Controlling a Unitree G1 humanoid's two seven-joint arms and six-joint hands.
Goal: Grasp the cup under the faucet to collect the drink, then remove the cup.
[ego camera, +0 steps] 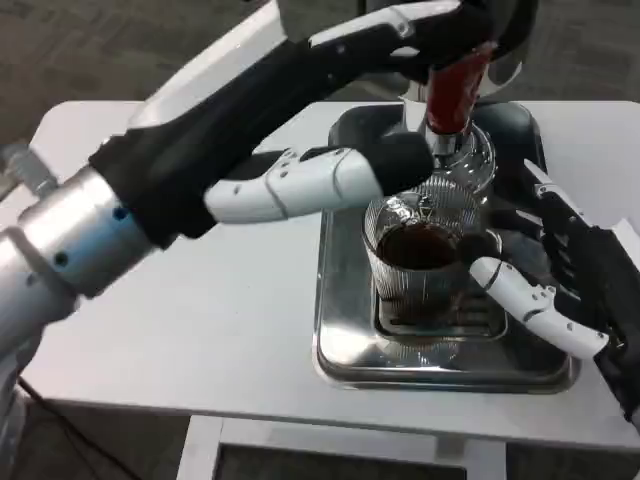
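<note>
1. White table (pixel 200 330) on a dark, mottled floor; a shallow steel drip tray (pixel 345 350) rests on the table's far-right part and serves as the landmark for the entries below.
2. Cup (pixel 420 265): clear ribbed glass, upright, long axis vertical, mouth up. It is held in the air above the slotted grate (pixel 485 322) at the tray's middle and holds dark liquid to roughly half its height.
3. Faucet (pixel 455 90): red lever above a chrome spout, mounted over the tray's far end. The spout points down and ends just above the cup's far rim.
4. Left hand (pixel 340 180): forearm crosses from the table's left side diagonally upward. White and black fingers reach over the tray toward the faucet; one black fingertip (pixel 405 160) lies against the chrome spout, another extends up by the red lever. Whether it actually grips the faucet cannot be told.
5. Right hand (pixel 560 285): at the tray's right edge, palm turned toward the cup. White thumb (pixel 520 295) lies against the cup's near-right wall, and dark fingers (pixel 505 220) curl round its far side, so the hand grasps the cup.
</note>
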